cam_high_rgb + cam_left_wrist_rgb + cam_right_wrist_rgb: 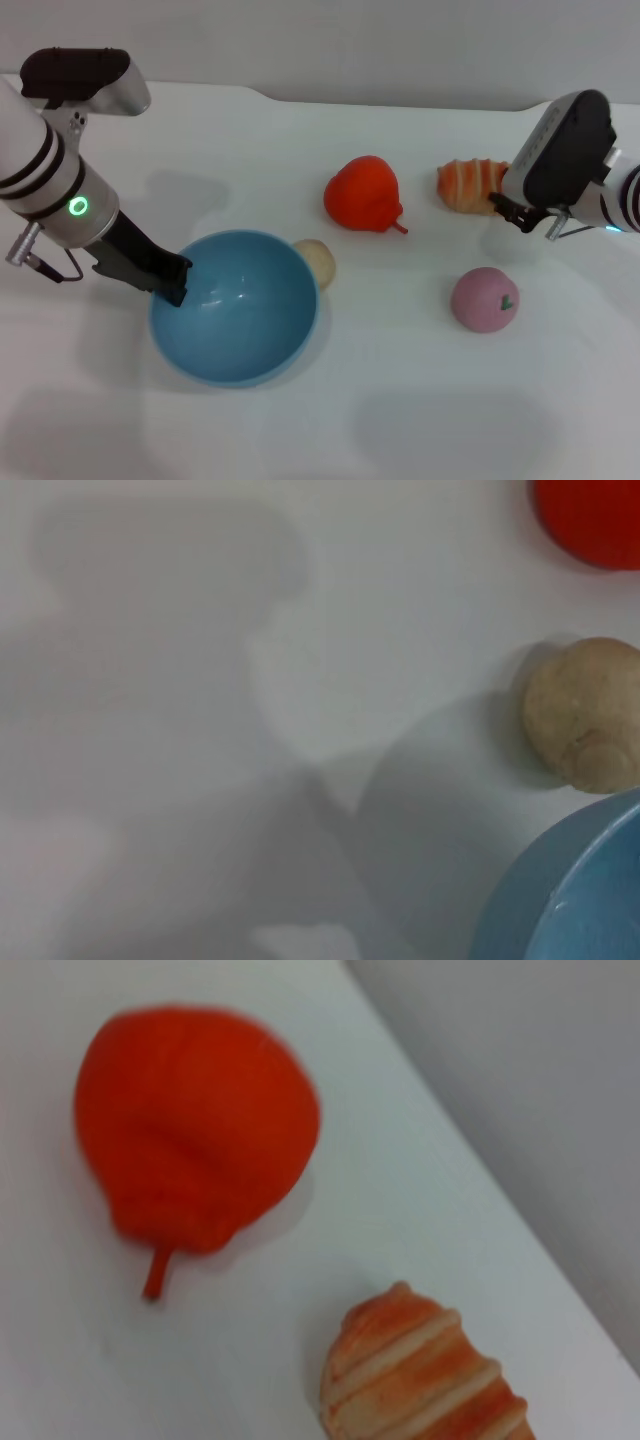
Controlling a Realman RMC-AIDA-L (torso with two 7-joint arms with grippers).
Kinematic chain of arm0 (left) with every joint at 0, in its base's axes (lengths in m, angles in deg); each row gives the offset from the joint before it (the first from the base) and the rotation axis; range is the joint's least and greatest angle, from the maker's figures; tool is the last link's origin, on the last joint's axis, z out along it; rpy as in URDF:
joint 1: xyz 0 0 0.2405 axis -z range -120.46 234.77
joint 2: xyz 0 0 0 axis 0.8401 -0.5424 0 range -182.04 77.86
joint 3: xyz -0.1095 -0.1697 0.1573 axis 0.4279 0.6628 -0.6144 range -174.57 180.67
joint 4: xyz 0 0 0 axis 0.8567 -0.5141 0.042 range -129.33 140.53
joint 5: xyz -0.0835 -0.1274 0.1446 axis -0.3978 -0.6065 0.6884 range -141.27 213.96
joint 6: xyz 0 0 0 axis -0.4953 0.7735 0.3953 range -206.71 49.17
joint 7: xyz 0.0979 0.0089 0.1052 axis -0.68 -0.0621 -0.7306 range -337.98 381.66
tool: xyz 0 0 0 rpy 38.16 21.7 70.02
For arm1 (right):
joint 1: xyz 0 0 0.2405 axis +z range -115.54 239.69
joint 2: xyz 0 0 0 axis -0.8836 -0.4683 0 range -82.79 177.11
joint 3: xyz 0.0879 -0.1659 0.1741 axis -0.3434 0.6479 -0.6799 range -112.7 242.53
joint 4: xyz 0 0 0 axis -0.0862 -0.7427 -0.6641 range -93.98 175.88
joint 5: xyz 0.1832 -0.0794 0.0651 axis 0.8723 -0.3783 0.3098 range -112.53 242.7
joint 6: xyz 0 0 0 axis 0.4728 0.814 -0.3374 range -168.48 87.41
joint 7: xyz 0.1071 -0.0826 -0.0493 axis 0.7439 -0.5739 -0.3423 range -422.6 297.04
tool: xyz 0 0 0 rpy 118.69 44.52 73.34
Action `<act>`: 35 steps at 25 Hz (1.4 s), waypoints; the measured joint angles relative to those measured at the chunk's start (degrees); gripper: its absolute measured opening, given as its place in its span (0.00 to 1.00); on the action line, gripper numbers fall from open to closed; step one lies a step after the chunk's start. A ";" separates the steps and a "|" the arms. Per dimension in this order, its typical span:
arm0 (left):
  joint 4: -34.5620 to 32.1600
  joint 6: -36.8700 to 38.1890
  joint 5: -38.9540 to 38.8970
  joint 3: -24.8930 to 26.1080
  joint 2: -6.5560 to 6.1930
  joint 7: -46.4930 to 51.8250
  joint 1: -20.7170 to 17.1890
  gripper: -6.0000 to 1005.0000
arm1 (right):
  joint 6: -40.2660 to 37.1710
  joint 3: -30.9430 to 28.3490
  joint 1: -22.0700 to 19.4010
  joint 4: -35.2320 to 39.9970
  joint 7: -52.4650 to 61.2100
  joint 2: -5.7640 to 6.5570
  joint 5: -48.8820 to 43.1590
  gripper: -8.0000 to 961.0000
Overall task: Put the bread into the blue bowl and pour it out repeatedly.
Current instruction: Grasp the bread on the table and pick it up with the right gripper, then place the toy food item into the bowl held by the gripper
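One bread lies far right on the white bench, outside the one blue bowl, which sits near left. The left hand grips the bowl's left rim. The right hand is at the bread's right end; whether it is open I cannot tell. One red fruit, one beige ball touching the bowl, one pink ball. Open bench lies near.

Bright even overhead light, soft grey shadows on the white table, wrist views blurred, perhaps out of focus
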 joint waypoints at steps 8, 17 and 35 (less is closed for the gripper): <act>-3.12 1.33 0.31 0.10 -0.08 0.30 1.30 0.01 | -2.82 -5.18 -6.56 10.58 0.09 0.24 6.45 0.32; -5.01 1.50 -0.38 -0.28 0.32 0.72 4.10 0.01 | -13.94 -16.32 -11.38 19.06 0.03 0.32 16.54 0.26; -0.91 0.79 -1.29 -2.83 0.79 1.34 11.68 0.01 | -27.17 -20.08 -16.53 32.26 0.02 -0.02 26.05 0.03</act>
